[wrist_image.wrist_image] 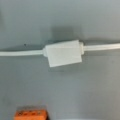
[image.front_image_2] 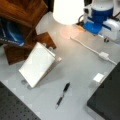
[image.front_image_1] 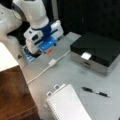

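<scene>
The blue-and-white robot hand (image.front_image_1: 47, 48) is seen low over the grey bench (image.front_image_1: 75, 75) at a front view's upper left, and again in a front view (image.front_image_2: 96, 26) at the top right. An orange-tipped finger (image.front_image_1: 48, 50) shows beneath it, and the same orange pad (wrist_image.wrist_image: 30, 114) appears at the bottom edge of the wrist view. Whether the hand is wide or narrow cannot be told, and nothing is seen held in it.

Nearest to the hand lies a thin white cable (image.front_image_1: 40, 72) carrying a small white rectangular inline block (image.front_image_1: 52, 62). In the wrist view the block (wrist_image.wrist_image: 64, 53) is centred on the bench, the cable running out of it to both sides, apart from the orange pad below it. The block is also seen in a front view (image.front_image_2: 103, 55), near the hand but not touched by it.

Further off are found a white spiral-bound notepad (image.front_image_1: 67, 105), a black pen (image.front_image_1: 96, 92), a black-topped box with metal sides (image.front_image_1: 96, 52) bearing a small white tag (image.front_image_1: 86, 56), dark brown wooden furniture (image.front_image_1: 15, 95), and a white lampshade (image.front_image_2: 68, 11).

Nothing is seen grasped or lifted; the cable lies flat on the bench.
</scene>
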Controlling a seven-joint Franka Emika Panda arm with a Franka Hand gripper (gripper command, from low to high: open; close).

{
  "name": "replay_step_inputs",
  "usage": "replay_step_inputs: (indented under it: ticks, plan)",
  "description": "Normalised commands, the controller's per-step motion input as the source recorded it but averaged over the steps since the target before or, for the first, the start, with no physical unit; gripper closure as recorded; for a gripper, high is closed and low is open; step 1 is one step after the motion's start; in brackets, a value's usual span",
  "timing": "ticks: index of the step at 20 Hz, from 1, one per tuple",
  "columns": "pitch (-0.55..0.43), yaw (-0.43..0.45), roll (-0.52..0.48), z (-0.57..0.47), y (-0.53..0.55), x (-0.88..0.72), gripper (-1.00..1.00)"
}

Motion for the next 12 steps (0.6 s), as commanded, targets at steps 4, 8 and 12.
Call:
replay_step_inputs:
  ticks: [4, 8, 12]
  plan:
    - [0.364, 0.129, 0.031, 0.36, -0.16, 0.42, -1.00]
    - [0.258, 0.128, 0.279, 0.20, -0.16, 0.35, -1.00]
    - [0.138, 0.106, 0.536, 0.20, -0.16, 0.41, -1.00]
